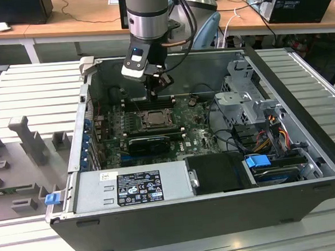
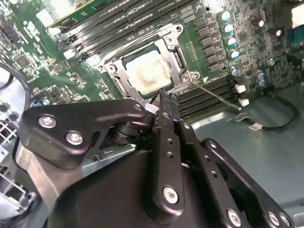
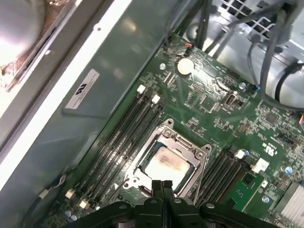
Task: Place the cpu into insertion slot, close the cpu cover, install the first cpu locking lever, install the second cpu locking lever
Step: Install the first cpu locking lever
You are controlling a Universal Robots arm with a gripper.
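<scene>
Jaws pinched together hang just above the cpu (image 3: 166,164), at its edge.

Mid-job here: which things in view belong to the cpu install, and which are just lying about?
Job: cpu, framed by the lowered cover; lever; gripper, close above them.
Not job: memory slots; coin battery; power supply; drive cage; cables.

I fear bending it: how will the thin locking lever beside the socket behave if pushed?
The locking lever is a thin metal rod, so it will probably flex and spring. Its smooth round surface may slip off the shut gripper. Anchored beside the cpu cover, it likely swings, not slides.
</scene>
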